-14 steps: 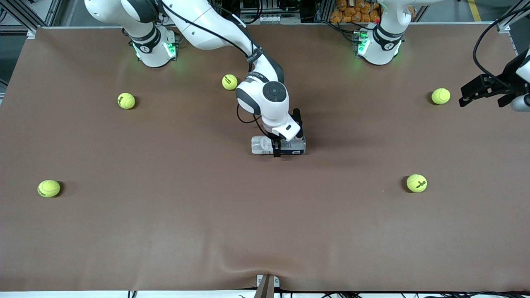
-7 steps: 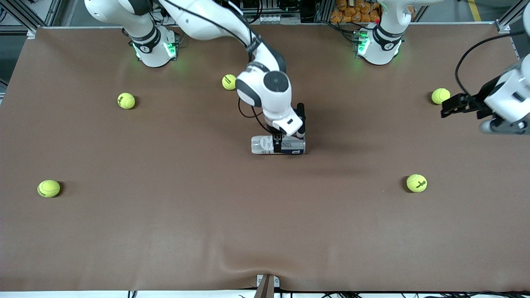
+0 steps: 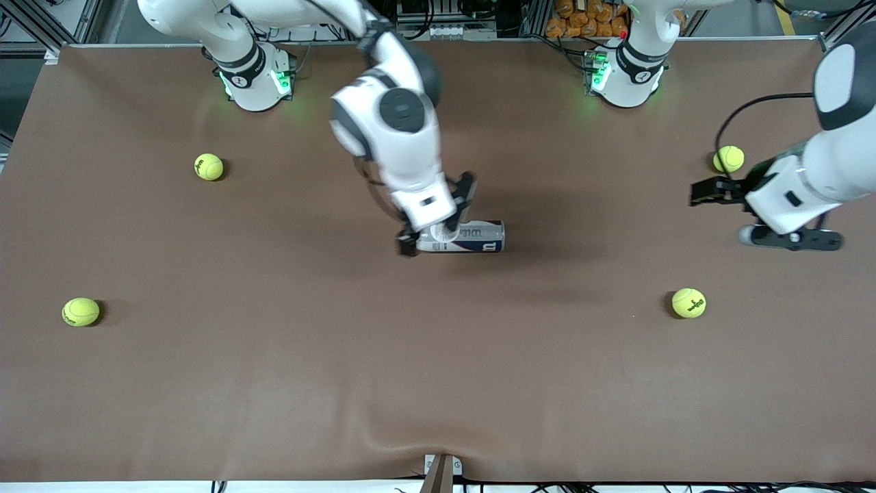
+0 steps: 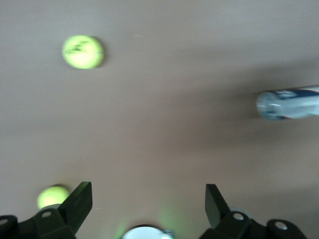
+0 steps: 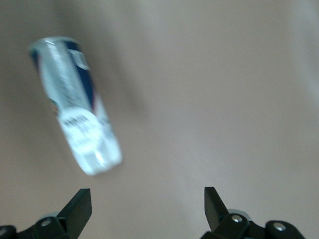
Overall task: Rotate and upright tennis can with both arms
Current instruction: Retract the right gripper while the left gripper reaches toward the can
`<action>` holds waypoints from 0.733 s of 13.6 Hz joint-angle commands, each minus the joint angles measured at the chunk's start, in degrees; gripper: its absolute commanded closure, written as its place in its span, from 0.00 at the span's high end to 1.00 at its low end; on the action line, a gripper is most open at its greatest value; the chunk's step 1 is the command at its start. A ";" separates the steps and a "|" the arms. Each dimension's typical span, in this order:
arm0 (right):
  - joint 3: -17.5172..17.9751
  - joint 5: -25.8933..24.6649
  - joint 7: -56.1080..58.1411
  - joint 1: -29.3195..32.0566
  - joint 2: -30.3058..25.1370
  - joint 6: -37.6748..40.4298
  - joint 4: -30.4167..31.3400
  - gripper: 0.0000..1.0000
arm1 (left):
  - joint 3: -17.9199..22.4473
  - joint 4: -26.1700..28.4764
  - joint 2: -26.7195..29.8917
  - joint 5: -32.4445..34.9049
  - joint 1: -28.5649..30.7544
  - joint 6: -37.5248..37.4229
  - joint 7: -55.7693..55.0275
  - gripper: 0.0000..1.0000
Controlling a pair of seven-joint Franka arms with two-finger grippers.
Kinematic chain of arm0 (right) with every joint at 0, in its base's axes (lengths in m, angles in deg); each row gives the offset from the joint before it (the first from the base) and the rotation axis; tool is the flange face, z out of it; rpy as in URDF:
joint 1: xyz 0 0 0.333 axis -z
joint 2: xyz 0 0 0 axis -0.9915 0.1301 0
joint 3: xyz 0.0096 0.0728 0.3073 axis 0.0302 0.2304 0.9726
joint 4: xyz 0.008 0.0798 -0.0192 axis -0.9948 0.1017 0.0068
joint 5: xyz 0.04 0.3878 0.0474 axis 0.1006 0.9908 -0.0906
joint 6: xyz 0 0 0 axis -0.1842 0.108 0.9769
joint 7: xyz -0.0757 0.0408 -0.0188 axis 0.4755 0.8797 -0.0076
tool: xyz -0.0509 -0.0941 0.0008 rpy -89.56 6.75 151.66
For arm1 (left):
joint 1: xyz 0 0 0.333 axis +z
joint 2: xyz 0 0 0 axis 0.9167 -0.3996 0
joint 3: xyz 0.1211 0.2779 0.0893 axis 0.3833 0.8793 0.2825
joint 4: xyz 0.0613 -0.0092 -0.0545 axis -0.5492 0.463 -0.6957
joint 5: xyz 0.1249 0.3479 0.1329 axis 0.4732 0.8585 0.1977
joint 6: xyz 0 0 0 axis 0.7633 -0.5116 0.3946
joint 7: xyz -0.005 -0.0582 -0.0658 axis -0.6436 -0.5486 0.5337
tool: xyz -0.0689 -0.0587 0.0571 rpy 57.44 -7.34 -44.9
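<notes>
The tennis can (image 3: 464, 237) lies on its side on the table (image 3: 342, 383), mid-table, its length running between the arms' ends. The right gripper (image 3: 438, 213) hangs spread over the can. The left gripper (image 3: 712, 192) hangs spread over the table toward the left arm's end, well apart from the can.

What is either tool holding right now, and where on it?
Nothing. The right tool is open above the lying can; the left tool is open near a ball.
</notes>
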 commanded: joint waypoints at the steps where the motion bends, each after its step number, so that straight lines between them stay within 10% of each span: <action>1: 1.19 3.23 -0.92 8.40 -7.29 4.96 2.79 1.00 | 0.07 -1.38 -2.58 -11.39 3.18 -1.22 0.34 1.00; 10: -1.45 3.61 -19.18 29.51 -24.70 29.04 3.67 1.00 | -0.46 -0.94 -13.56 -28.84 3.81 6.59 5.60 1.00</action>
